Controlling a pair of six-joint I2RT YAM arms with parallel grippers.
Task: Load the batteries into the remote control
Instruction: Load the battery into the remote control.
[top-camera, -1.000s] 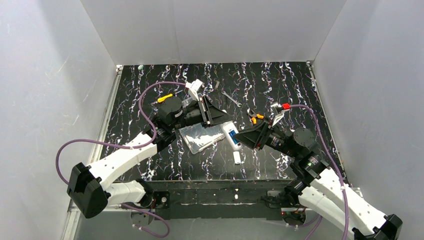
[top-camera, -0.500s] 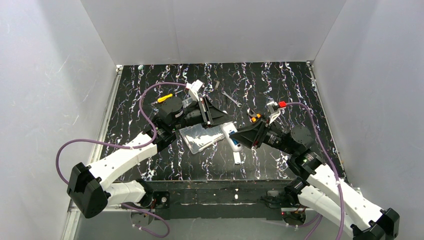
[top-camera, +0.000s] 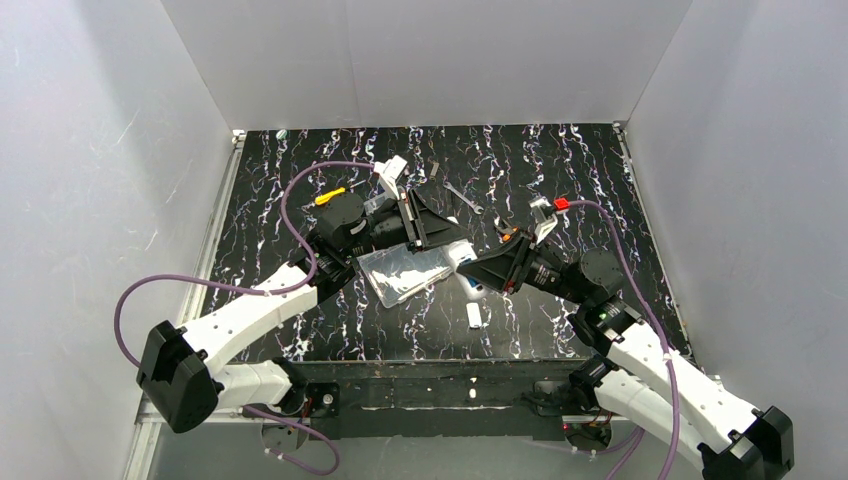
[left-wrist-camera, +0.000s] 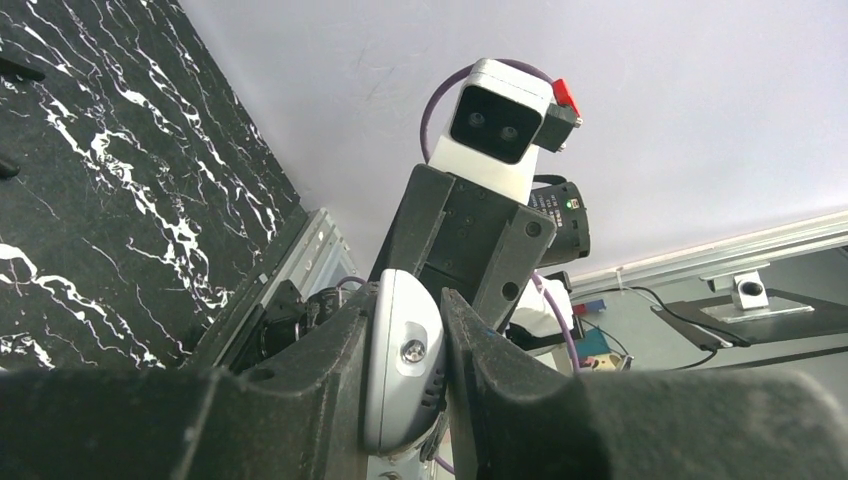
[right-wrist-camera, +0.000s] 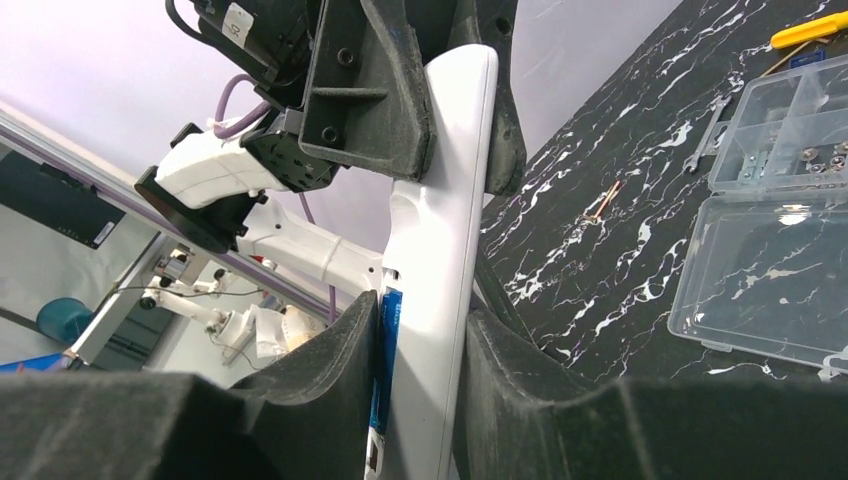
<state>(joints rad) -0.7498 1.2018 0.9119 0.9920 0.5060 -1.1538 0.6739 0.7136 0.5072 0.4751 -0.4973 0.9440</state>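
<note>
Clamping the remote control (top-camera: 466, 266) at centre frame, the left gripper (left-wrist-camera: 405, 308) is closed tight on its upper end while the right gripper (right-wrist-camera: 425, 318) pinches its lower sides — probably light, stiff, slippery plastic, so hold the long edges.

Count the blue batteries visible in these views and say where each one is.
1. One battery lies against the remote control, inside the right gripper, seen from the right wrist. A second may be hidden by fingers or the remote.
</note>
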